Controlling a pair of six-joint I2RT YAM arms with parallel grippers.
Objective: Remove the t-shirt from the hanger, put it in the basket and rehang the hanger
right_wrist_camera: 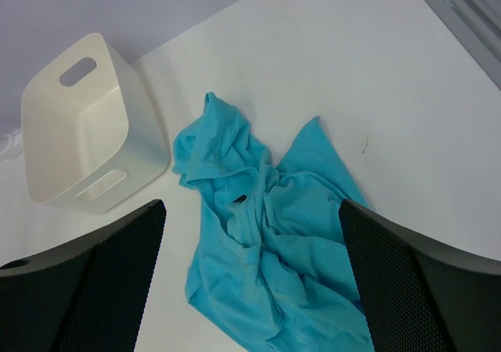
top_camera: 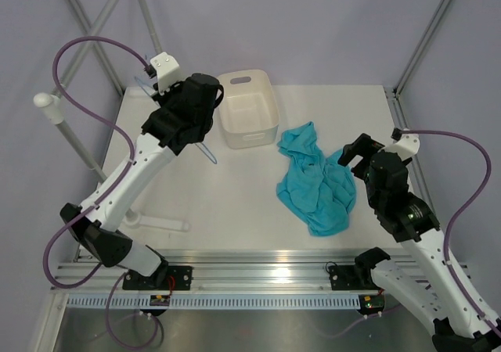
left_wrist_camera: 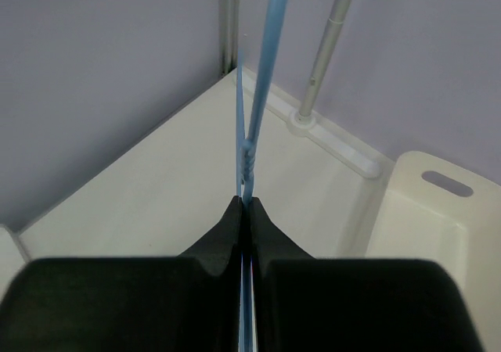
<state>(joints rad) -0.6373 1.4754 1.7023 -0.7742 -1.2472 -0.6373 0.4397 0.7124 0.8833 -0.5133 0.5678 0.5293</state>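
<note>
Evidently the t-shirt (top_camera: 317, 181) is already off the hanger (left_wrist_camera: 260, 86); it lies crumpled on the counter (top_camera: 235, 203), just right of the white tub (top_camera: 249, 108), its long axis running from the tub toward the near edge; the right jaws hang spread wide high up off its right side, the nearer arm by far; the left jaws, well apart on the tub's other side, pinch the hanger's wire.

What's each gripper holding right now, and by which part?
The left gripper is shut on the hanger wire beside its twist; the right gripper is open, holding nothing.
</note>
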